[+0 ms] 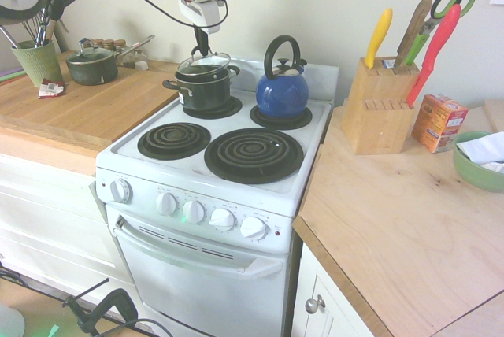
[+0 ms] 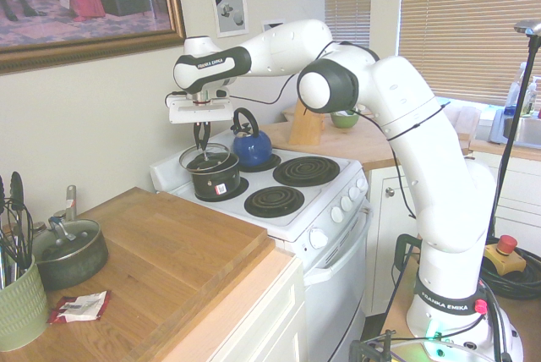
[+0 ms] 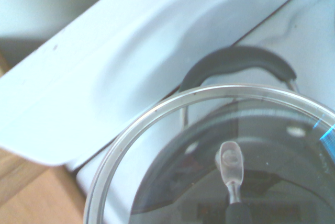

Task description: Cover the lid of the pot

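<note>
The gripper [image 1: 201, 48] points down, clamped on the knob of the lid [image 1: 204, 62], which hangs tilted just above the pot [image 1: 203, 90]. The pot sits on the stove's [image 1: 311, 142] back-left burner, beside the blue kettle [image 1: 281, 91].

The pot [image 1: 203, 90] stands on the stove's [image 1: 236, 172] rear burner, the kettle [image 1: 281, 89] just beside it. The lid [image 1: 204, 62] hangs tilted just above the pot. A saucepan [image 1: 92, 65] sits on the counter [image 1: 87, 112] beside the stove.
</note>
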`<state>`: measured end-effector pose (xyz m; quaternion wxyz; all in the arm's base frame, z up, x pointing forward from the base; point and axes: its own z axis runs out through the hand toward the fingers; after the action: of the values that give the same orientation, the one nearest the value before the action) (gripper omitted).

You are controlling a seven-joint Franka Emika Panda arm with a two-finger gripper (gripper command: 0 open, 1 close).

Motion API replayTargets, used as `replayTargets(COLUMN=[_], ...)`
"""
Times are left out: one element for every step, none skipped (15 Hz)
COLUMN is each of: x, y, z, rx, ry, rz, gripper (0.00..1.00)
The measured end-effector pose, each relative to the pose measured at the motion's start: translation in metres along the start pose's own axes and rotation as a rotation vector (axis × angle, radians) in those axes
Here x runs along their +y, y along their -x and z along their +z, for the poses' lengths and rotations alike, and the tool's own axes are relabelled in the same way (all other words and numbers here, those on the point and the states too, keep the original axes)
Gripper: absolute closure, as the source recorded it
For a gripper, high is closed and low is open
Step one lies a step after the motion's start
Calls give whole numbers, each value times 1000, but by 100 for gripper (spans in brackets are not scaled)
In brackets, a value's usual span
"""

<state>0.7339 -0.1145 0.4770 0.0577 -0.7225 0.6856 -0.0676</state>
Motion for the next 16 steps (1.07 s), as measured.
replayTargets(x=[-2,-2,-3,-3,-3,-3,-3,-2,-2,-1,0,3,5,8,11,15], y=[-3,-4,-4,-3,-2,-1,-1,-2,-3,-4,-4,-4,-5,-4,-4,-6], z=[2,4,6,8,8,9,10,11,11,11,11,11,11,11,11,11], rx=[0,0,-1,-2,-3,-3,-4,-3,-3,-2,-2,-2,-1,-1,0,3], ry=[2,4,7,9,9,11,14,15,16,17,19,22,22,23,29,36], rz=[4,5,4,3,1,0,0,0,1,2,1,0,0,0,0,1], gripper=[100,100,100,100,100,100,100,100,100,100,100,100,100,100,100,100])
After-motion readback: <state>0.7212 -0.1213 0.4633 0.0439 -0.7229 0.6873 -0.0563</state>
